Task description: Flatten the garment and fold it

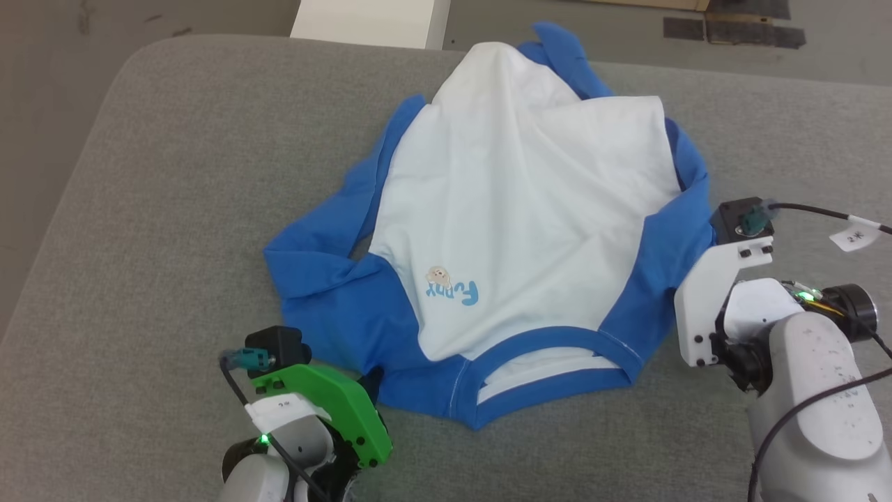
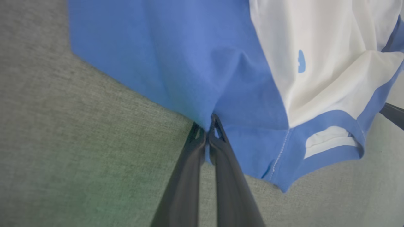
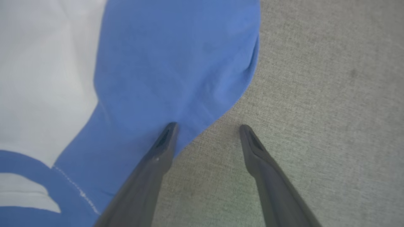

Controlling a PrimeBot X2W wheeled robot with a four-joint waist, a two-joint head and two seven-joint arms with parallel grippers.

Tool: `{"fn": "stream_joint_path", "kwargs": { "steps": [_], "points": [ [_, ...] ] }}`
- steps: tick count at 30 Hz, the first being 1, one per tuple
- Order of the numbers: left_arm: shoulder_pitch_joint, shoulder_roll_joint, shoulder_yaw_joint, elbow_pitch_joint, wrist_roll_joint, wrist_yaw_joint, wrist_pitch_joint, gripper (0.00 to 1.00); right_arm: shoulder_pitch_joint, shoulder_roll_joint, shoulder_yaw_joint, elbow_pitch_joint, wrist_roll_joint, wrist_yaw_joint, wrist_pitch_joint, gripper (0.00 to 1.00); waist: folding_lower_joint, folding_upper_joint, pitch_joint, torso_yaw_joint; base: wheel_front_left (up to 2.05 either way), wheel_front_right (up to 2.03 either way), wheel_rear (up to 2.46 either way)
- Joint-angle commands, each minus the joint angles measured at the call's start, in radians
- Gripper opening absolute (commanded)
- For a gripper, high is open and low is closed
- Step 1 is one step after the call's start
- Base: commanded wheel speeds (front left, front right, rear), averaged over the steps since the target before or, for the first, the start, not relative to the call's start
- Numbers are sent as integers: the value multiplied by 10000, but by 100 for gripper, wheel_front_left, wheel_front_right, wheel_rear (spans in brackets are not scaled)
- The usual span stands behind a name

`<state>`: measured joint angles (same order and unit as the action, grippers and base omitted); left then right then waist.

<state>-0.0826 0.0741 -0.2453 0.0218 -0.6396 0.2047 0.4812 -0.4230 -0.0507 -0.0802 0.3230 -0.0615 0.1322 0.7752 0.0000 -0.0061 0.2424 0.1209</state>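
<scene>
Head view, garment [image 1: 516, 209] lies rumpled on grey cushion [image 1: 174, 174], white body creased, collar toward robot; left gripper [image 2: 208, 132] clamped on blue shoulder cloth beside collar; right gripper [image 3: 208, 126] spread, one finger at opposite blue shoulder edge, seemingly touching, other over cushion

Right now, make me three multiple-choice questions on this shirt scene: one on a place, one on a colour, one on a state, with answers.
1. The garment has its collar lying: A nearest the robot; B farthest from it; C hidden underneath.
2. Its sleeves are: A red; B blue; C green.
3. The right gripper is: A shut on cloth; B shut on nothing; C open.
Answers: A, the collar band lies at the near edge; B, blue cloth flanks the white body; C, its fingers stand apart.
</scene>
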Motion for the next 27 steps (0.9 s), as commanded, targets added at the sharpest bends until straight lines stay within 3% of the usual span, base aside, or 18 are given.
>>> {"fn": "stream_joint_path", "kwargs": {
  "steps": [1,9,10,11,12,19,24,27],
  "points": [
    [-100,-27,-55,11,-12,-40,-36,0,-189,-6,87,209,-157,-15,50,100,0,61,240,163,0,0,0],
    [-214,-70,-220,225,-109,-101,-115,0,-425,-162,948,1404,-321,-15,251,100,0,61,582,225,0,0,0],
    [-224,-73,-229,255,-115,-106,-137,0,-423,-203,1004,1522,-246,-15,344,46,0,61,589,220,0,0,0],
    [-231,-76,-236,284,-128,-111,-157,0,-427,-230,1050,1587,-159,-15,403,13,0,61,585,214,0,0,0],
    [-240,-78,-243,307,-138,-116,-171,0,-431,-252,1073,1605,-63,-15,396,0,0,61,573,210,0,0,0],
    [-206,-100,-145,379,-400,-255,-400,0,-333,-326,364,1049,730,-15,-649,0,0,61,180,79,0,0,0],
    [-260,-139,219,-110,-976,-517,-841,0,115,-330,32,-194,1607,-15,-1223,0,0,61,-338,-211,0,0,0],
    [-525,-176,558,-703,-1860,-897,-1000,0,186,-346,122,-1225,2496,-15,-1322,0,0,61,-741,-522,0,0,0]
  ]
}}
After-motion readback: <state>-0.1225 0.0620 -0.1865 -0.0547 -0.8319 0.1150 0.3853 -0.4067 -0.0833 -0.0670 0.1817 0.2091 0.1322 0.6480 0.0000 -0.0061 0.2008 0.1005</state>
